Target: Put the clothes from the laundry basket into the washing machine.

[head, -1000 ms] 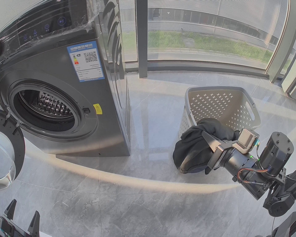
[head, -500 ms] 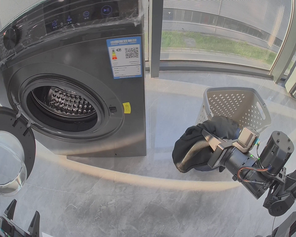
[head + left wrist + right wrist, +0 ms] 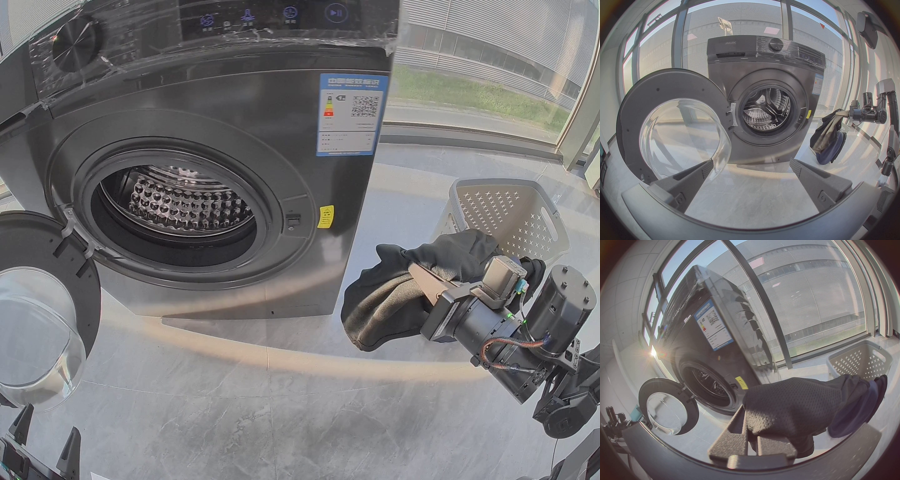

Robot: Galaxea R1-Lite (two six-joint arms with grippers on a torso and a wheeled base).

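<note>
A bundle of dark grey and navy clothes (image 3: 390,300) hangs clamped in the right gripper (image 3: 417,275), between the white perforated plastic laundry basket (image 3: 500,212) and the dark grey front-loading washing machine (image 3: 250,106), whose round glass door (image 3: 37,325) stands open. The left gripper (image 3: 750,162), low before the machine, is spread wide and holds nothing.
</note>
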